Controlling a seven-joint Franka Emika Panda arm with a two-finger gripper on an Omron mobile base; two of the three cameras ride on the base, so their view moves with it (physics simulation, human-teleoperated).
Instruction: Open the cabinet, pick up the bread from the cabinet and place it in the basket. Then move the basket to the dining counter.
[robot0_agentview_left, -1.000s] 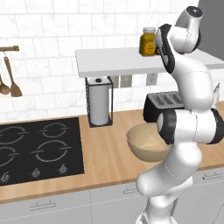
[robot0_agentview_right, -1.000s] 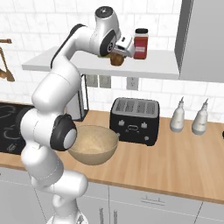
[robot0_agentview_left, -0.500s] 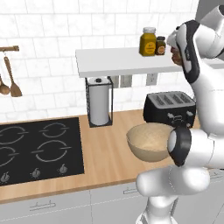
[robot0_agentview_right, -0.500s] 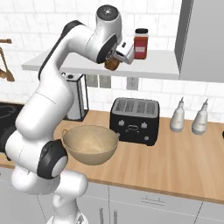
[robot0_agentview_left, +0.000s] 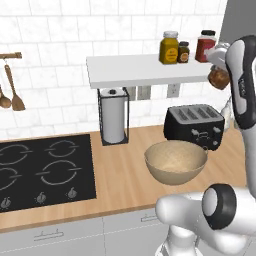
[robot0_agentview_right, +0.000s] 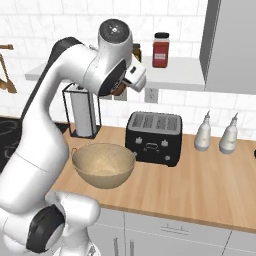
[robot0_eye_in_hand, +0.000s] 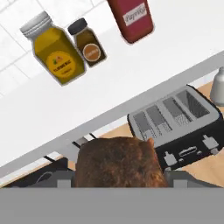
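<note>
Basket (robot0_agentview_left: 176, 161) on the wood counter, left of the toaster (robot0_agentview_left: 196, 125). Above the toaster, near the shelf's edge, the gripper (robot0_agentview_left: 218, 76) grips the bread (robot0_agentview_left: 219, 77). Release should wait until the bread hangs low over the basket's centre, clear of its rim.

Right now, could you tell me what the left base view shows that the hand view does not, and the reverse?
The left base view alone shows the basket on the wood counter and the hanging spoons. The hand view alone shows the bread's crusty top close up, low at the end effector. Both show the bread, the yellow jar, the small dark jar, the red jar, the white shelf and the toaster.
</note>
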